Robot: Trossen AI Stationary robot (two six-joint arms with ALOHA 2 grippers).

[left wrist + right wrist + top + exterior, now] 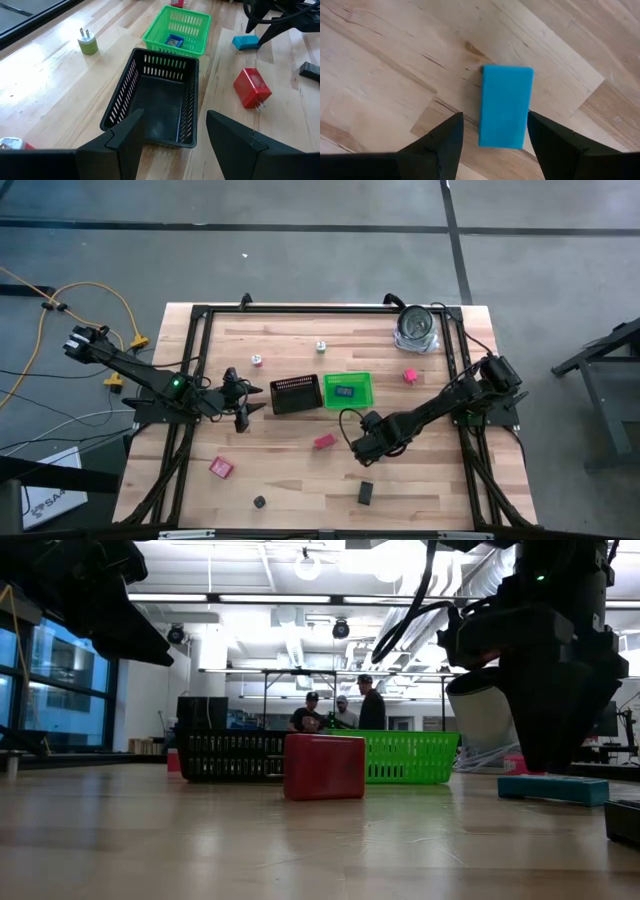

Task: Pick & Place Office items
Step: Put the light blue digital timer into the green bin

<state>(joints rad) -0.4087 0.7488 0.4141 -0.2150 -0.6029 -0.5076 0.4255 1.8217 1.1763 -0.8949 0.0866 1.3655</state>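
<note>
A blue block (505, 106) lies flat on the wooden table; it also shows in the low view (553, 788). My right gripper (495, 131) points down over the blue block, open, one finger on each side of its near end, touching nothing I can see. My left gripper (175, 120) hangs open just left of the black mesh tray (155, 107), holding nothing. A red plug block (252, 87) rests on the table between the two grippers. The green bin (348, 390) holds a small blue item (174, 40).
A pink block (221, 468), a black block (366, 493) and a small black bit (260, 502) lie near the front edge. A pink piece (410, 376), two small round bits (257, 360) (321, 347) and a shiny silver round object (416, 328) sit farther back.
</note>
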